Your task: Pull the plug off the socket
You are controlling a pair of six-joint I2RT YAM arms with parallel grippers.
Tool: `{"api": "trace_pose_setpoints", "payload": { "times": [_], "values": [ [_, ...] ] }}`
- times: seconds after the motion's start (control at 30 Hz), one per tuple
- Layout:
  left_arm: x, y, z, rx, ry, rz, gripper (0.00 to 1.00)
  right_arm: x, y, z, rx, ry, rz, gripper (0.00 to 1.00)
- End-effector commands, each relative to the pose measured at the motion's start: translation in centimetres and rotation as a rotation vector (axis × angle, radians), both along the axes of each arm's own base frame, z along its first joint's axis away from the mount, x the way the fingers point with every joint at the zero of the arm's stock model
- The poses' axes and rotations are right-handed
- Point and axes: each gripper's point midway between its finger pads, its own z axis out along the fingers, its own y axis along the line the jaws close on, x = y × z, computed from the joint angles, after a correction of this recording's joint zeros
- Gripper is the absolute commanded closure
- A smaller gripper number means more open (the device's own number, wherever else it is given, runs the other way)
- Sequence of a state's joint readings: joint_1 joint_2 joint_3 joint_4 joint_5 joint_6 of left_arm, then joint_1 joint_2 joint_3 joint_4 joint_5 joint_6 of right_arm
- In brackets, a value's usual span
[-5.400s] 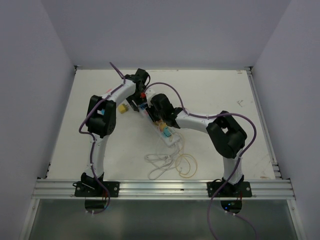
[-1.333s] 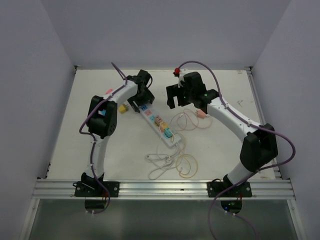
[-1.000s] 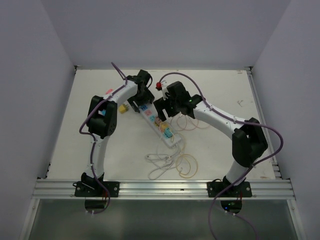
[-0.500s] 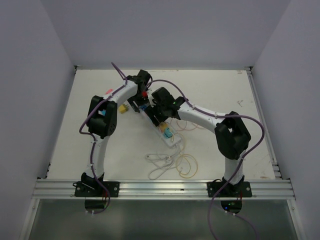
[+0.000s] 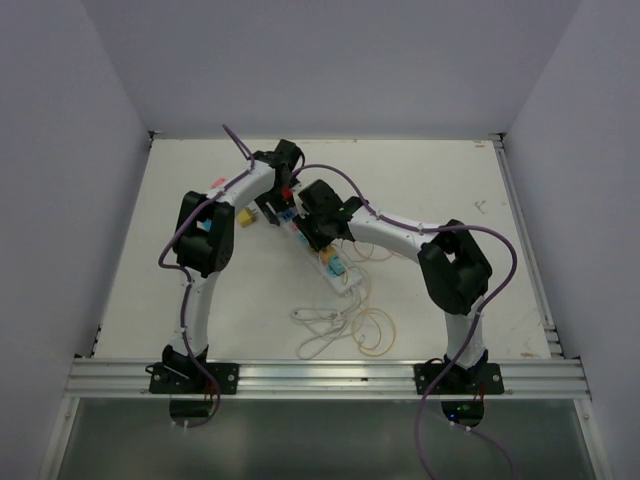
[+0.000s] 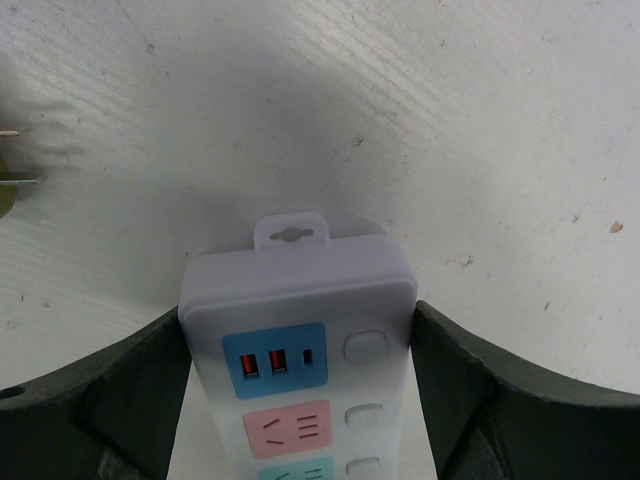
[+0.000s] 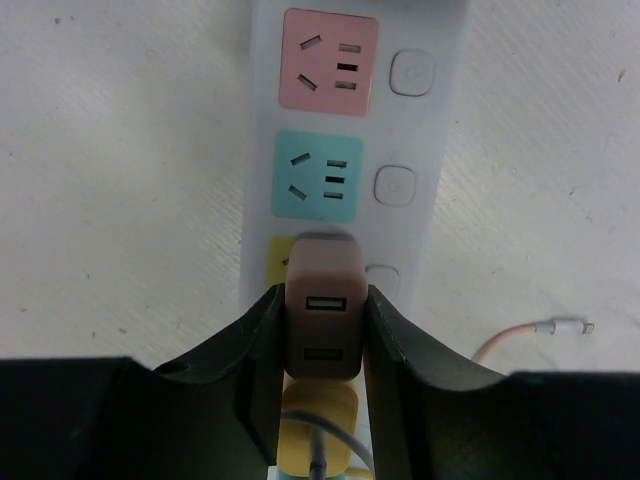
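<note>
Clenching brown rounded-square plastic plug (image 7: 323, 325) with right gripper (image 7: 322, 296) at yellow outlet (image 7: 262, 262) of long white plastic power strip (image 7: 420, 130); pinching strip's tabbed end in left gripper (image 6: 297, 360).

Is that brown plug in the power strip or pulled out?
In. The brown plug sits seated in the power strip's yellow outlet, with the right tool clamped on its sides.
</note>
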State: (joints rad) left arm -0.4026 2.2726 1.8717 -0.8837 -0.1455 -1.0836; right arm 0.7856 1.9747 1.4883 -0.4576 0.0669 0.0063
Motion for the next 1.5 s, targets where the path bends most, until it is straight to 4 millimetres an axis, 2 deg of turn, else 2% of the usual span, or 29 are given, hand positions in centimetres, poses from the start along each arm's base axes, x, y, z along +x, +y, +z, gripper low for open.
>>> {"api": "trace_pose_setpoints", "payload": {
  "times": [0.0, 0.2, 0.23, 0.4, 0.63, 0.8, 0.87, 0.9, 0.97, 1.0, 1.07, 1.23, 1.27, 1.47],
  "values": [
    [-2.3, 1.4, -3.4, 0.078, 0.104, -0.011, 1.0, 0.7, 1.2, 1.3, 0.05, -0.039, -0.007, 1.0],
    [-2.6, 2.0, -3.5, 0.105, 0.115, -0.001, 1.0, 0.7, 1.9, 2.9, 0.108, -0.053, -0.021, 1.0],
    [-2.7, 2.2, -3.6, 0.116, 0.117, -0.001, 1.0, 0.8, 2.1, 4.0, 0.132, -0.074, -0.023, 1.0],
    [-3.1, 2.6, -3.9, 0.139, 0.13, 0.005, 1.0, 1.9, 1.6, 7.1, 0.167, -0.147, -0.084, 1.0],
    [-3.7, 2.7, -4.4, 0.166, 0.144, -0.002, 1.0, 2.8, 1.0, 9.1, 0.202, -0.211, -0.169, 1.0],
    [-4.0, 2.6, -4.7, 0.173, 0.152, -0.008, 1.0, 2.7, 0.6, 10.2, 0.258, -0.263, -0.192, 1.0],
    [-4.1, 2.7, -4.9, 0.181, 0.157, -0.009, 1.0, 3.0, 0.5, 12.1, 0.302, -0.318, -0.2, 1.0],
    [-4.2, 2.7, -5.0, 0.184, 0.16, -0.01, 1.0, 2.8, 0.3, 12.0, 0.304, -0.323, -0.2, 1.0],
    [-4.4, 2.7, -5.1, 0.189, 0.163, -0.013, 1.0, 3.1, 0.2, 13.5, 0.346, -0.368, -0.211, 1.0],
    [-4.4, 2.7, -5.1, 0.191, 0.164, -0.013, 1.0, 3.0, 0.0, 13.2, 0.347, -0.37, -0.212, 1.0],
    [-4.6, 2.7, -5.2, 0.194, 0.167, -0.014, 1.0, 3.0, 0.2, 14.3, 0.389, -0.401, -0.213, 1.0],
    [-4.4, 2.7, -5.0, 0.196, 0.16, -0.015, 1.0, 2.8, -0.5, 14.3, 0.391, -0.416, -0.23, 1.0],
    [-4.2, 2.7, -4.9, 0.194, 0.154, -0.013, 1.0, 2.9, -0.6, 14.8, 0.405, -0.433, -0.239, 1.0],
    [-3.7, 2.6, -4.4, 0.189, 0.139, -0.016, 1.0, 3.4, -4.0, 14.6, 0.356, -0.47, -0.343, 1.0]
  ]
}}
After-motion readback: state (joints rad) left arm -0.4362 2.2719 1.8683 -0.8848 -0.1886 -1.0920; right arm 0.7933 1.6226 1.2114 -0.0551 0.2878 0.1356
